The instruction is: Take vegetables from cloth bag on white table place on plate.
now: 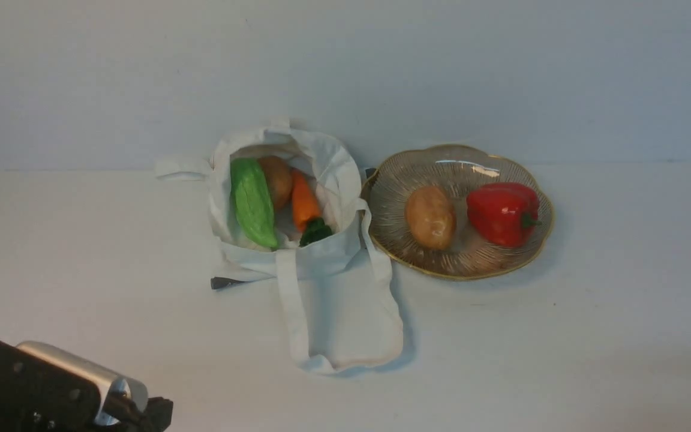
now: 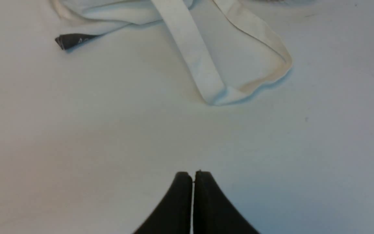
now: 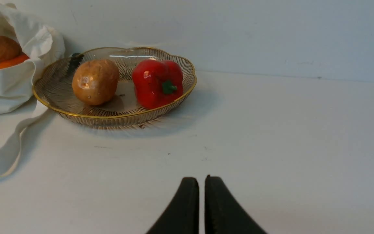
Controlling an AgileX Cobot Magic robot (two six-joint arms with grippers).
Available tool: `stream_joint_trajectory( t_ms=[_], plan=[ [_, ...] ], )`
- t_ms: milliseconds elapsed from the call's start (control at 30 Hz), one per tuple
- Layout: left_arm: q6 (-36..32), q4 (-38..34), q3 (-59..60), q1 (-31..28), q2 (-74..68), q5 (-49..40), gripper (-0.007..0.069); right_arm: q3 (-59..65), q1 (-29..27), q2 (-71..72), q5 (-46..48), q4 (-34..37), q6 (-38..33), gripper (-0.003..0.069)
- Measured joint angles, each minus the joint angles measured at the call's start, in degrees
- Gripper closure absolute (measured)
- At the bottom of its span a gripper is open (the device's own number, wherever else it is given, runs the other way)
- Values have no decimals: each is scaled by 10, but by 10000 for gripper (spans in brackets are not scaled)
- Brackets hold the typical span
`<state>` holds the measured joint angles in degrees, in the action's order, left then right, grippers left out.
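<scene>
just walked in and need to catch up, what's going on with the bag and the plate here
Nothing is being held right now. A potato and a red pepper lie on the plate. A green gourd, a second potato and a carrot sit in the open cloth bag beside it. The left pincer is shut and empty, pointing toward the bag. The right pincer is shut and empty, facing the plate.

The left arm [image 1: 57, 393] pairs a holed matte black plate [image 1: 18, 387] with a rounded silver housing [image 1: 81, 367]; the left gripper [image 2: 193, 175] and right gripper [image 3: 201, 179] taper black.
</scene>
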<state>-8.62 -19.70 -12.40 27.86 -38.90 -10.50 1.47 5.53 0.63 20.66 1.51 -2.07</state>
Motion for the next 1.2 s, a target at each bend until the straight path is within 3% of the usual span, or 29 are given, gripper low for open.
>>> stream_joint_trajectory(
  t_ms=[233,567,933,1200],
  plan=[
    [14,101,42,-33,159,-3,629,0,0,0,0,0,0,637],
    [86,184,128,-231,375,-19,629,0,0,0,0,0,0,637],
    [86,197,141,-244,395,-106,629,0,0,0,0,0,0,637],
    [86,197,141,-244,395,-107,629,0,0,0,0,0,0,637]
  ],
)
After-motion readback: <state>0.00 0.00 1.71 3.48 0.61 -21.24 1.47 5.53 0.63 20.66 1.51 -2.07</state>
